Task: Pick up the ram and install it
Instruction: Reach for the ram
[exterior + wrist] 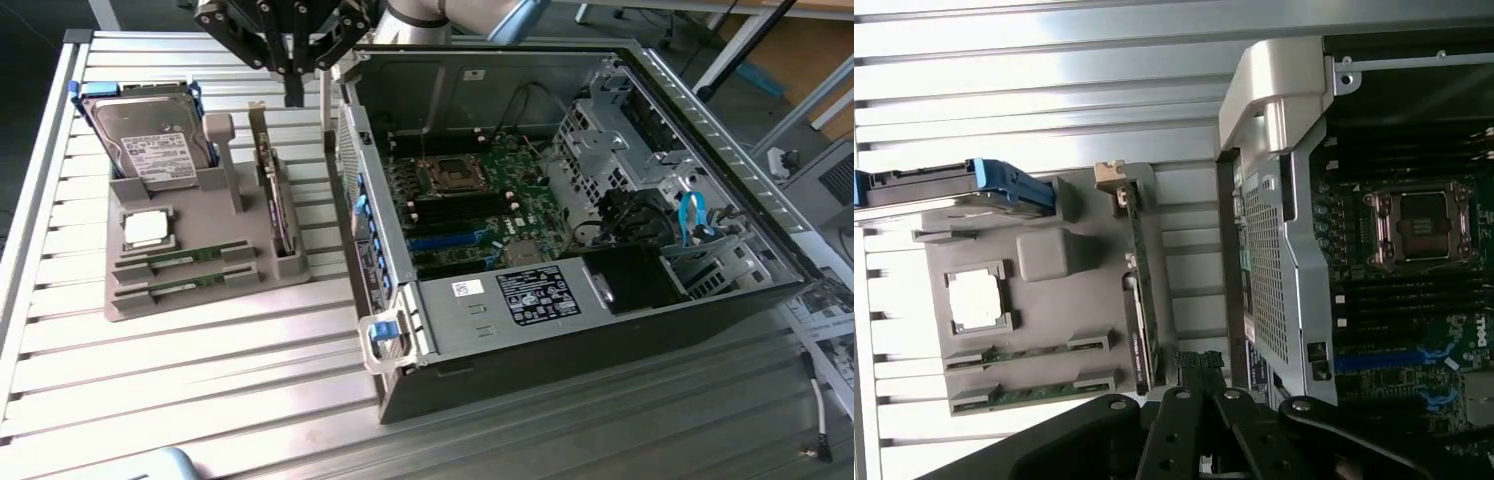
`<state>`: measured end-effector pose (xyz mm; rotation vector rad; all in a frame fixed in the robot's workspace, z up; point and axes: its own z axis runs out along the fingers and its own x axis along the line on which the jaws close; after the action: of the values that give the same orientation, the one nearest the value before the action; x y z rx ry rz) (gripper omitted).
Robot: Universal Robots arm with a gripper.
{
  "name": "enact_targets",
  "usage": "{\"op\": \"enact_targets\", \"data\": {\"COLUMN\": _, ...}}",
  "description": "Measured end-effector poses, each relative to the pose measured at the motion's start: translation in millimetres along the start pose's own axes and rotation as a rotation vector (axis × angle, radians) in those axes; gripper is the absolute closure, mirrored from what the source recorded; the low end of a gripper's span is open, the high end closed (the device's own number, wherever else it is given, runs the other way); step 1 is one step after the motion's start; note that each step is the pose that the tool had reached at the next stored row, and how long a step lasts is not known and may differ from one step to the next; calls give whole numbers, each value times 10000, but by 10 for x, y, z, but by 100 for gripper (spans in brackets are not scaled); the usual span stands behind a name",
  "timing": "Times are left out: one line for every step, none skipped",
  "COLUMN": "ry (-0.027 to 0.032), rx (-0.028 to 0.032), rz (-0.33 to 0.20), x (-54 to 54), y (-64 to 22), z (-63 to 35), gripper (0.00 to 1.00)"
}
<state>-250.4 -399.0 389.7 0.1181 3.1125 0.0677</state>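
Approaching; nothing picked yet. Claw (296, 95) shut, empty, high near the grey tray's (200, 222) hard-drive (147, 140) end. Ram (180, 262) in a slot at tray's opposite end, beside twin stick (187, 288). Likely calls for parting jaws across that thin edge.

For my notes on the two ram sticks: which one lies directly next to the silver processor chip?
The ram stick in the slot right beside the processor chip; the other ram stick lies one slot farther, along the grey holder's outer edge.
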Motion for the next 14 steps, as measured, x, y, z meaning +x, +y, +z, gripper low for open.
{"op": "enact_targets", "data": {"ry": 0, "rx": 0, "rz": -1, "x": 26, "y": -2, "z": -1, "gripper": 90}}
{"op": "enact_targets", "data": {"ry": 0, "rx": 1, "rz": -1, "x": 56, "y": -4, "z": -2, "gripper": 90}}
{"op": "enact_targets", "data": {"ry": 0, "rx": 0, "rz": -1, "x": 85, "y": -6, "z": -2, "gripper": 90}}
{"op": "enact_targets", "data": {"ry": 0, "rx": 1, "rz": -1, "x": 110, "y": -8, "z": -3, "gripper": 90}}
{"op": "enact_targets", "data": {"ry": 0, "rx": 0, "rz": 0, "x": 139, "y": -10, "z": -4, "gripper": 90}}
{"op": "enact_targets", "data": {"ry": 0, "rx": 0, "rz": 0, "x": 163, "y": -12, "z": -5, "gripper": 90}}
{"op": "enact_targets", "data": {"ry": 0, "rx": 1, "rz": 0, "x": 193, "y": -14, "z": -6, "gripper": 90}}
{"op": "enact_targets", "data": {"ry": 0, "rx": 0, "rz": 0, "x": 218, "y": -16, "z": -6, "gripper": 90}}
{"op": "enact_targets", "data": {"ry": 0, "rx": 0, "rz": -1, "x": 245, "y": -18, "z": -7, "gripper": 90}}
{"op": "enact_targets", "data": {"ry": 0, "rx": 0, "rz": -1, "x": 274, "y": -20, "z": -8, "gripper": 90}}
{"op": "enact_targets", "data": {"ry": 0, "rx": 0, "rz": -1, "x": 304, "y": -23, "z": -9, "gripper": 90}}
{"op": "enact_targets", "data": {"ry": 0, "rx": 0, "rz": -1, "x": 335, "y": -25, "z": -9, "gripper": 90}}
{"op": "enact_targets", "data": {"ry": 0, "rx": 0, "rz": 0, "x": 361, "y": -27, "z": -10, "gripper": 90}}
{"op": "enact_targets", "data": {"ry": 0, "rx": 0, "rz": 1, "x": 388, "y": -29, "z": -11, "gripper": 90}}
